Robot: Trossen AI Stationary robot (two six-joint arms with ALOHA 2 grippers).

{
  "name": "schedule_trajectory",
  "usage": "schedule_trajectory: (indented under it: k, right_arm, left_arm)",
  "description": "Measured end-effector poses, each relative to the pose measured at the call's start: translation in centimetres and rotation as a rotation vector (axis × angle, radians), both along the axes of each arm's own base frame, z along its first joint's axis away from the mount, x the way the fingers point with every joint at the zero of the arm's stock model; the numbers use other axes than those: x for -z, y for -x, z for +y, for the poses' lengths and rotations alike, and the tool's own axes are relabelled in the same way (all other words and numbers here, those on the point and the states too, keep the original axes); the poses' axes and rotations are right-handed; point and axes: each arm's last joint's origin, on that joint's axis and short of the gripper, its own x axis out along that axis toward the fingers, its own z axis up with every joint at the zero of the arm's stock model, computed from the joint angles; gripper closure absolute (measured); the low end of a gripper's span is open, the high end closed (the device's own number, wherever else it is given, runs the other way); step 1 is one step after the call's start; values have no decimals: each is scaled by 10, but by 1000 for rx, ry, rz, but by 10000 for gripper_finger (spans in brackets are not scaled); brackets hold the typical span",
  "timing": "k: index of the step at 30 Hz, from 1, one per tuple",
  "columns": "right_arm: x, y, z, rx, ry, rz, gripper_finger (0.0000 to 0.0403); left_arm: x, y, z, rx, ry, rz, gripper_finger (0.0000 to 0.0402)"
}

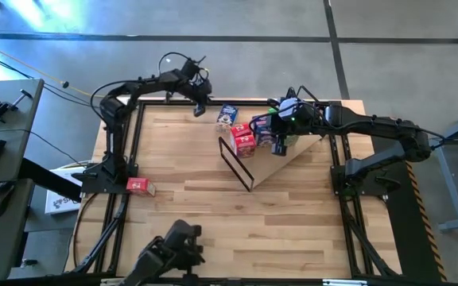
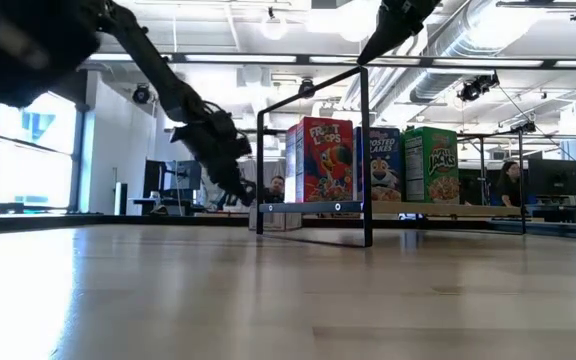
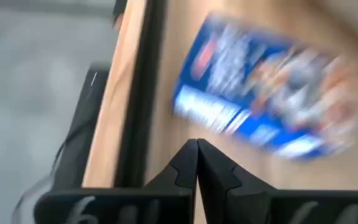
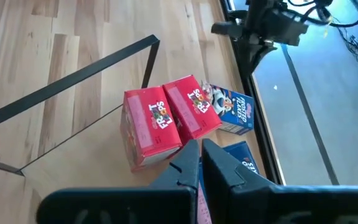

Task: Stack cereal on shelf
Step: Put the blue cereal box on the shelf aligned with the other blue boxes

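Observation:
The shelf (image 1: 286,159), a slanted plywood board with a black wire frame (image 1: 237,163), stands at the table's far right. Two red cereal boxes (image 4: 151,124) (image 4: 191,106) sit at its left end; the low view also shows a blue box (image 2: 378,165) and a green one (image 2: 430,165) beside a red one (image 2: 320,160). Another blue box (image 1: 227,117) (image 3: 266,93) rests on the tabletop near the far edge. My left gripper (image 1: 201,105) (image 3: 196,149) hovers shut just left of it. My right gripper (image 1: 281,141) (image 4: 201,152) hangs shut above the shelf's boxes.
One more red box (image 1: 139,186) lies at the table's left edge. A black rail (image 3: 138,93) runs along the far edge beside my left gripper. The middle and near parts of the tabletop (image 1: 213,222) are bare wood.

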Motion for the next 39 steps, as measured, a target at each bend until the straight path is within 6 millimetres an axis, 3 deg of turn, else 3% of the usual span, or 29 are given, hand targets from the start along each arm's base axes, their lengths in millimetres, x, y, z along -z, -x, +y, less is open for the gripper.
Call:
schedule_trajectory:
  k: [4, 10, 14, 22, 27, 34, 39]
  right_arm:
    - [0, 0, 0, -13, 11, 2, 403]
    - [-1, -1, 0, -12, 12, -5, 403]
    - [-1, -1, 0, -13, 13, -3, 403]
    - [0, 0, 0, -14, 11, 5, 403]
    - [0, 0, 0, -14, 11, 8, 403]
    - [4, 4, 1, -16, -2, 61, 403]
    - [7, 6, 2, -20, -11, 99, 403]
  left_arm:
    - [-11, -15, -13, 101, 33, -191, 401]
    - [0, -47, -39, 142, -32, -108, 401]
    - [5, -49, -46, 115, -52, -7, 401]
    - [9, -38, -57, 145, 50, 120, 401]
    - [0, -28, -71, 159, 142, 207, 401]
    - [-13, 1, -113, 113, 313, 358, 401]
    - [-20, 26, -157, 93, 272, 286, 401]
